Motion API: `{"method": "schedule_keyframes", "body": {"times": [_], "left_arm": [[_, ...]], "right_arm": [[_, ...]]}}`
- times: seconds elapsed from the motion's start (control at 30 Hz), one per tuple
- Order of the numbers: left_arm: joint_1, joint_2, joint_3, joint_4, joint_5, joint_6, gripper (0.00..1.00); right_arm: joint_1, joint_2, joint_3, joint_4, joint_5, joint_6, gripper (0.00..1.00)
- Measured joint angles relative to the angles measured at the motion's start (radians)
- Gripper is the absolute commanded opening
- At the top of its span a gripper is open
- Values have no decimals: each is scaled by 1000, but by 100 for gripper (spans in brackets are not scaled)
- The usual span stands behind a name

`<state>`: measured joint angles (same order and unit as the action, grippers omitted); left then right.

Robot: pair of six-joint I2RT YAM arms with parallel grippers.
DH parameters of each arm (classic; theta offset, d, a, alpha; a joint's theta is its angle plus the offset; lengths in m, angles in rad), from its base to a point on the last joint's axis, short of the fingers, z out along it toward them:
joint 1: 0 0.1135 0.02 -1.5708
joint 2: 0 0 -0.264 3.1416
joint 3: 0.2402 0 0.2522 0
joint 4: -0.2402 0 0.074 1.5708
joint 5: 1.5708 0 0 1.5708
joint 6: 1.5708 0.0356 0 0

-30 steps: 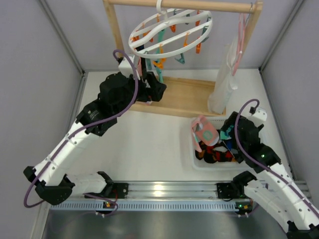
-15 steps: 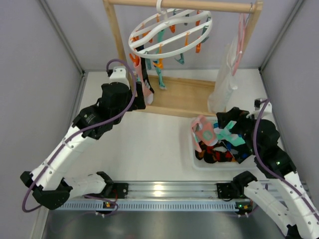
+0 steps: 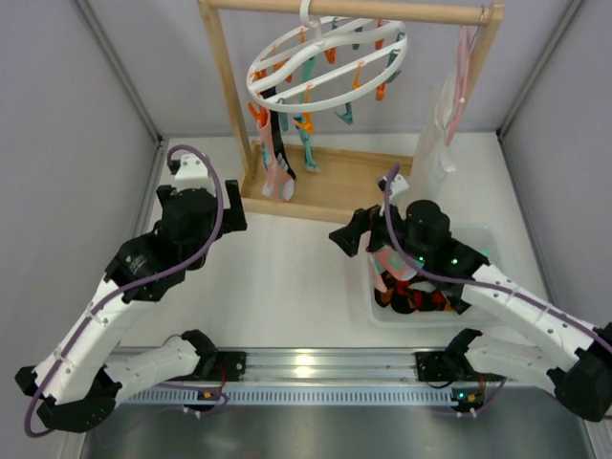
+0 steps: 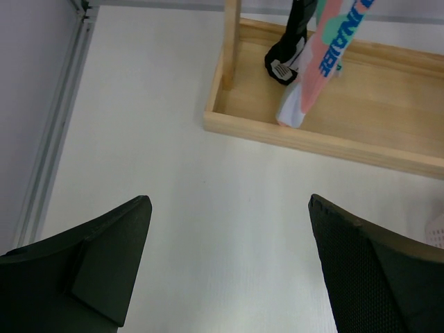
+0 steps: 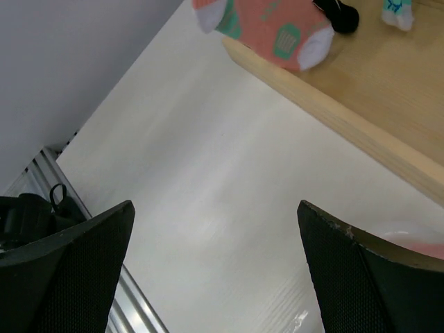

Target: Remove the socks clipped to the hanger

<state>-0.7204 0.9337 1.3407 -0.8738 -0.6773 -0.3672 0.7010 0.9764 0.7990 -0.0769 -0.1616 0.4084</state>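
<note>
Left arm point(image 3: 143, 268) back from socks point(image 3: 280, 180)

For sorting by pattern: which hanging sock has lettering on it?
The salmon-pink sock with the white toe; teal letters run along it. The black sock beside it shows only a small white mark.

You've got a wooden rack point(image 3: 356, 187): a white garment point(image 3: 430, 163) hangs by its right post, a white bin point(image 3: 421, 318) near its front.
</note>
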Motion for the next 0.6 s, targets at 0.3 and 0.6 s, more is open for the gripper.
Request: {"method": "schedule_keyframes", "body": {"times": [0.3,0.6], "left_arm": [[0,-103,-151,16,-196,-75,98],[4,-127,-206,48,-241,-87,98]], "right_arm": [[226,358,146,307,310,-40,95],[285,755,488,420,507,-84,93]]}}
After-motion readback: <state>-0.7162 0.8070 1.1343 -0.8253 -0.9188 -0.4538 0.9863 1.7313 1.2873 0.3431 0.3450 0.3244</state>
